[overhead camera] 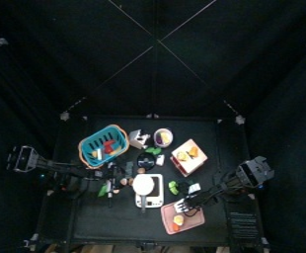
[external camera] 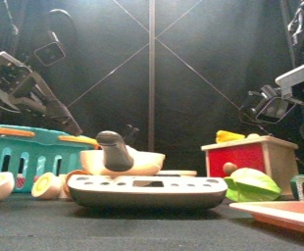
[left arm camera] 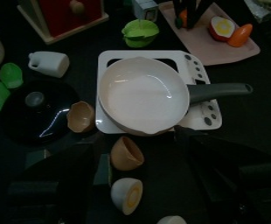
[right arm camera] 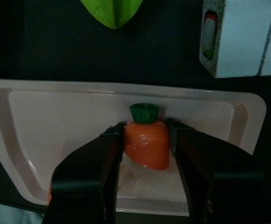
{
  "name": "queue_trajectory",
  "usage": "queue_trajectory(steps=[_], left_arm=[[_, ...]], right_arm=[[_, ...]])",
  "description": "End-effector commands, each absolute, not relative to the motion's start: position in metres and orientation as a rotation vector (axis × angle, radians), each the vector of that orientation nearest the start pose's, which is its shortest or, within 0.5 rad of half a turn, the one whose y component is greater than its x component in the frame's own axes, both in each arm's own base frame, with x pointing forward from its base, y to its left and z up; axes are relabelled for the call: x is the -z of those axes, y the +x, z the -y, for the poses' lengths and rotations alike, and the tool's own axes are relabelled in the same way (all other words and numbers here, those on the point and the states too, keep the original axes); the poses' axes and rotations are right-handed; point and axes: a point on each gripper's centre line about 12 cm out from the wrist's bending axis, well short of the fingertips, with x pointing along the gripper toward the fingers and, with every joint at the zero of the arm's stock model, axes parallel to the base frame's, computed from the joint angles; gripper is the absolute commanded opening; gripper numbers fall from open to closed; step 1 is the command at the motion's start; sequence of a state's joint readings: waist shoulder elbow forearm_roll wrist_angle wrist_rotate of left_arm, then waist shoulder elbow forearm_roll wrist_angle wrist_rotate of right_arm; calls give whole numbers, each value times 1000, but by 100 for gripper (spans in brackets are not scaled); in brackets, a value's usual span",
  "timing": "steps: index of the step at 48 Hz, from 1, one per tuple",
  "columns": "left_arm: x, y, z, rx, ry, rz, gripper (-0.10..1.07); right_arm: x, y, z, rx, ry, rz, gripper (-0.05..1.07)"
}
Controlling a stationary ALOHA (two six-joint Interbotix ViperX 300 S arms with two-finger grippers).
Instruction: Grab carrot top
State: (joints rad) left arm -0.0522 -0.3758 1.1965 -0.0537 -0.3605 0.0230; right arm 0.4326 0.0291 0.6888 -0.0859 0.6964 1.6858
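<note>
Carrot piece: a short orange plastic carrot top with a green stem cap (right arm camera: 148, 140) lies on the pale pink rectangular tray (right arm camera: 45, 114) at the table's front right. The right gripper (right arm camera: 145, 157) hangs directly over it, its 2 black jaws parted and standing on either side of the orange body, close to it; whether the pads touch it cannot be told. Nothing is lifted yet.

Left gripper: it hangs over the left half of the table to the left of a white frying pan with a dark handle (left arm camera: 144, 89) set on a white square cooker base (left arm camera: 198, 114). Its jaws are fully open.

Risks, as judged:
1. The carrot top is short and tapered. A grip closing low on the taper may squeeze it out forward, towards the green cap.
2. The tray looks smooth and shallow. A jaw tip pressing on its floor could push the tray, or slide the piece, before the grip sets.
3. A lime-green leaf-shaped toy (right arm camera: 112, 11) and a white box with a red panel (right arm camera: 243, 35) lie beyond the tray; a wide swing on lifting could strike either.
</note>
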Motion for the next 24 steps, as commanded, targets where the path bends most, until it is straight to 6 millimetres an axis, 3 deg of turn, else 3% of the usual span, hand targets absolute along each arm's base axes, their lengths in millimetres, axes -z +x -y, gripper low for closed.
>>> queue_trajectory(steps=[1, 24], left_arm=[[-160, 258, 12, 27, -12, -446, 98], [-160, 258, 12, 27, -12, -446, 98]], right_arm=[[-137, 295, -127, 753, 1014, -1178, 64], [-147, 305, -124, 712, 969, -1129, 64]])
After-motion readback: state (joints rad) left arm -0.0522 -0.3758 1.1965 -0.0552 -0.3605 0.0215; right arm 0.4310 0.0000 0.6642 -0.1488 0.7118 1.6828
